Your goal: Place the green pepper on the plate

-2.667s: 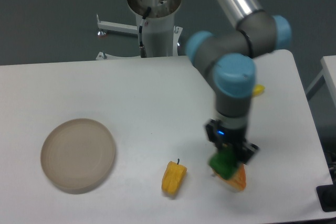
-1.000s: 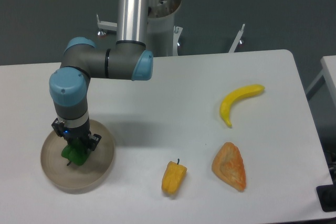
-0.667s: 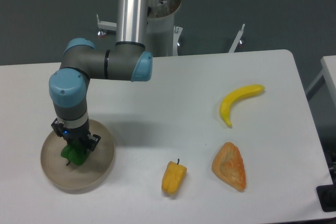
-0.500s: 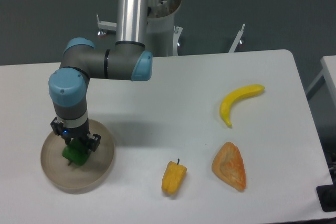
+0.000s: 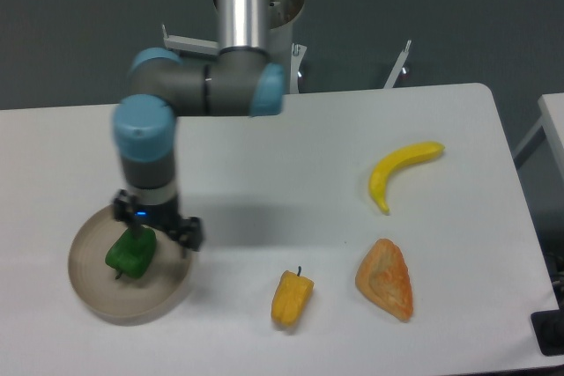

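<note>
Green pepper [image 5: 131, 252] is sitting on the plate [image 5: 97, 300] from my view; gripper [image 5: 157, 230] hangs just beside it, jaws apart, holding nothing.

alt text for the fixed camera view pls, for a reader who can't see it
A green pepper lies on a round tan plate at the left of a white table, with the robot arm's open pincer just above its right side. To the right lie a yellow pepper, an orange wedge-shaped item and a banana.
</note>
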You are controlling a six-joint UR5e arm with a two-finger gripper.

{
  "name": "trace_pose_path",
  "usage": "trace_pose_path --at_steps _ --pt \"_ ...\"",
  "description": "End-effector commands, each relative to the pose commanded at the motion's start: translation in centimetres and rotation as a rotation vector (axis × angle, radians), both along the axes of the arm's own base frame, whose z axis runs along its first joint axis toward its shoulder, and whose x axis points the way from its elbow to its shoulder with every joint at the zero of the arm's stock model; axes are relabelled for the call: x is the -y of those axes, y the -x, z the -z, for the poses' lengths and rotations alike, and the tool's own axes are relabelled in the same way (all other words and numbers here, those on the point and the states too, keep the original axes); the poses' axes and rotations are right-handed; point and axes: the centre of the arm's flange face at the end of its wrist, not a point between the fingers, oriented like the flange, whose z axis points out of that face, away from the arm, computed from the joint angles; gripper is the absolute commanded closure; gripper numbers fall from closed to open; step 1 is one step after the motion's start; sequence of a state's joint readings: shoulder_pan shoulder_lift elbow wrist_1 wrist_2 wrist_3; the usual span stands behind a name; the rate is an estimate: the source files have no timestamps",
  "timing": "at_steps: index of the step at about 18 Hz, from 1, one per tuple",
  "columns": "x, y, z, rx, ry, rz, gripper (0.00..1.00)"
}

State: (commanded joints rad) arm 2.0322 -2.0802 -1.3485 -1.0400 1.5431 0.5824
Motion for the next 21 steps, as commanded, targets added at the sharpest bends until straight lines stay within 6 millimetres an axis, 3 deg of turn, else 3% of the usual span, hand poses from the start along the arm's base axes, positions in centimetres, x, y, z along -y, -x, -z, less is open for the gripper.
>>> trace_pose_path --at_steps 2,3,6,9,15,21 --pt "0.7 4.4 -1.1 -0.045 -0.001 0.050 0.00" --pt "1.5 7.9 -1.9 -0.089 0.004 0.092 0.00" --pt "2.8 12.7 -2.4 -0.150 0.029 0.178 0.00" --pt "3.5 15.5 -1.6 -0.184 0.065 0.243 0.00" --pt "4.4 18.6 -0.7 -0.221 0.106 0.328 0.00" --pt "4.4 18.7 -0.5 -0.219 0.109 0.325 0.00"
